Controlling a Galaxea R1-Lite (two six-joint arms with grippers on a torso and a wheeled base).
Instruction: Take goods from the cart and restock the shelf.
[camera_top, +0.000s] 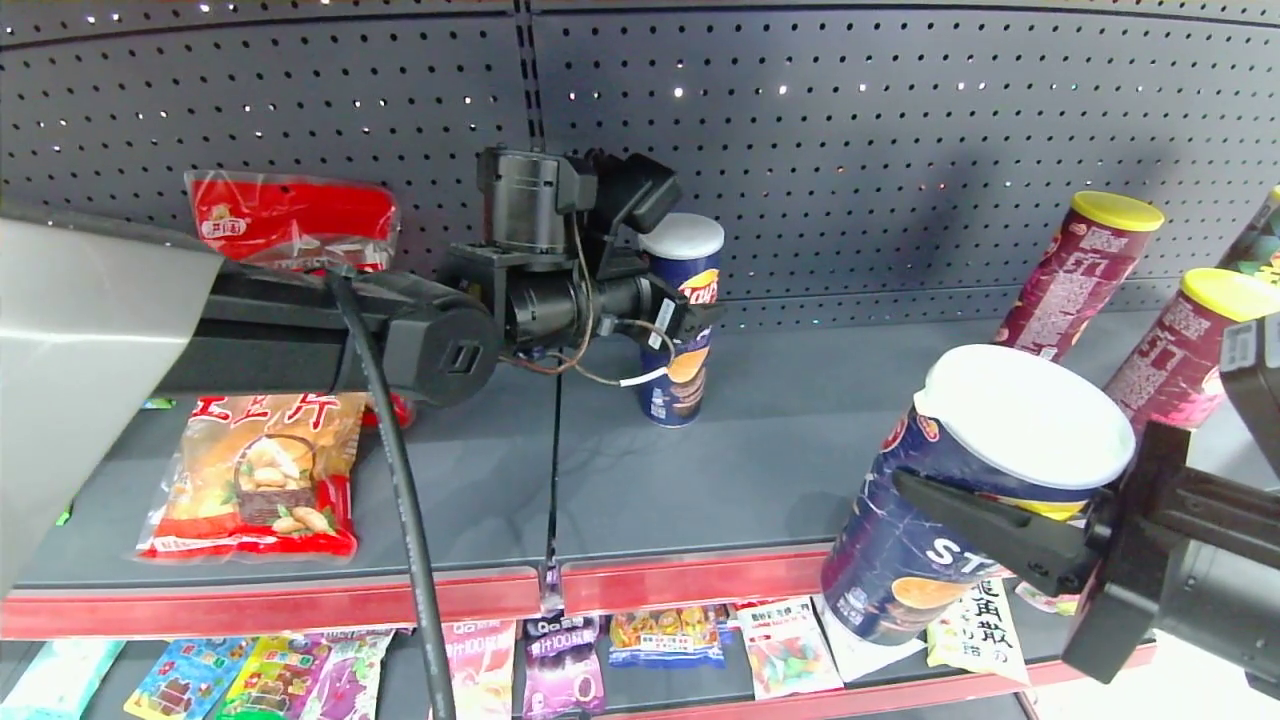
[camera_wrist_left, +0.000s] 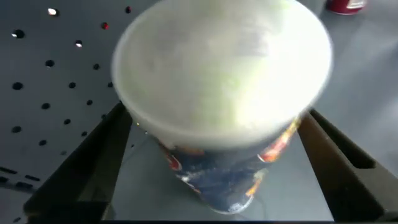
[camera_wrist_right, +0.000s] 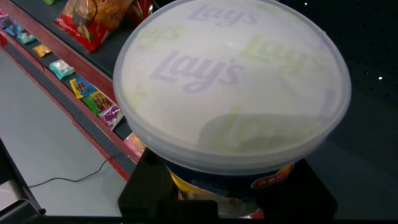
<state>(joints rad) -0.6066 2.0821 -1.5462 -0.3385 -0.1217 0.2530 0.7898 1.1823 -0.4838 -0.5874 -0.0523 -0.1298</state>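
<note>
In the head view, a grey shelf (camera_top: 780, 450) with a red front edge (camera_top: 300, 605) runs across the frame, backed by a perforated grey panel (camera_top: 900, 150). A lower shelf holds a row of small packets (camera_top: 660, 640) along the bottom. A red bag (camera_top: 290, 220) leans on the panel at upper left, and a flat snack bag (camera_top: 255, 480) lies on the shelf at lower left. Two maroon cans with yellow lids (camera_top: 1075, 275) lean at the right. At centre, near the panel, the standing blue can (camera_top: 680, 330) rests upright on the shelf with the left gripper (camera_top: 690, 320) around it. At lower right, the right gripper (camera_top: 985, 500) is clamped on the held blue can (camera_top: 960, 500), which tilts in front of the shelf's red edge, off the surface. In the left wrist view, the standing blue can's white lid takes up the upper middle, its base on the grey shelf and the perforated panel at left; whether the left gripper presses it or sits loose I cannot tell. In the right wrist view, the held blue can's white lid fills the centre, dark fingers (camera_wrist_right: 149, 193) showing beneath it; the small packets run diagonally at upper left, and a grey floor (camera_wrist_right: 37, 137) with a thin cable (camera_wrist_right: 68, 177) lies at lower left.
</note>
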